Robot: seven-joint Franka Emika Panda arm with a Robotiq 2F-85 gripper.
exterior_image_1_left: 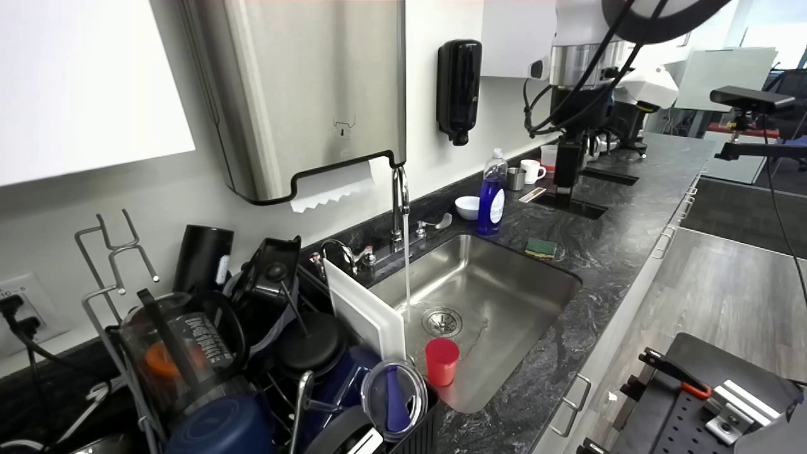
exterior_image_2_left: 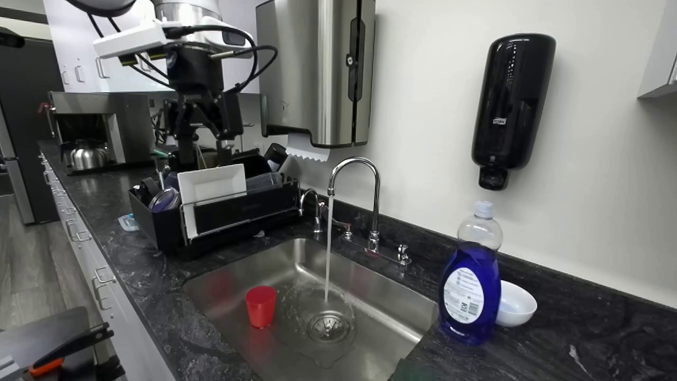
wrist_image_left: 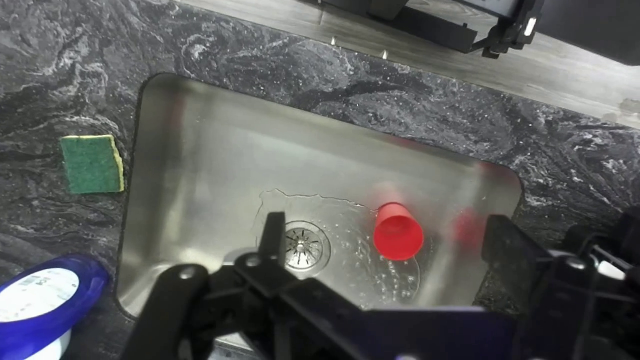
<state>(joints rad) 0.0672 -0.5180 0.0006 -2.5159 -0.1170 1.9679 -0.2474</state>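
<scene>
1. Wrist view: the pincer [wrist_image_left: 385,232] is spread wide, its two fingers [wrist_image_left: 273,240] well parted. Between them in this view, but lower down and apart from both, appears the red cup [wrist_image_left: 398,237].

2. Wrist view, surroundings: the red cup stands upright on the floor of the stainless-steel sink [wrist_image_left: 225,140], near the drain strainer [wrist_image_left: 301,246]. A thin film of water [wrist_image_left: 345,240] spreads across the metal around the strainer. Beside the sink, a green-and-yellow sponge [wrist_image_left: 92,165] lies on the dark marbled desk [wrist_image_left: 300,75]; a blue dish-soap bottle [wrist_image_left: 50,300] stands near the sink's corner.

3. In an exterior view: a thin stream of water [exterior_image_1_left: 407,265] falls from the gooseneck faucet [exterior_image_1_left: 396,208] into the sink, close to the strainer. A stainless-steel paper-towel dispenser [exterior_image_1_left: 309,88] and a black soap dispenser [exterior_image_1_left: 459,85] hang on the wall [exterior_image_1_left: 422,113]. A white square plate [exterior_image_1_left: 371,314] stands tilted just beside the sink.

4. In an exterior view: the robot arm [exterior_image_2_left: 193,66] hangs down with the pincer at its end, the fingers parted. A black dish rack [exterior_image_2_left: 264,203] stands on the desk beyond the sink and holds the plate. A white bowl [exterior_image_2_left: 517,306] sits partly behind the dish-soap bottle. Farther off stands a coffee brewer [exterior_image_2_left: 135,127].
</scene>
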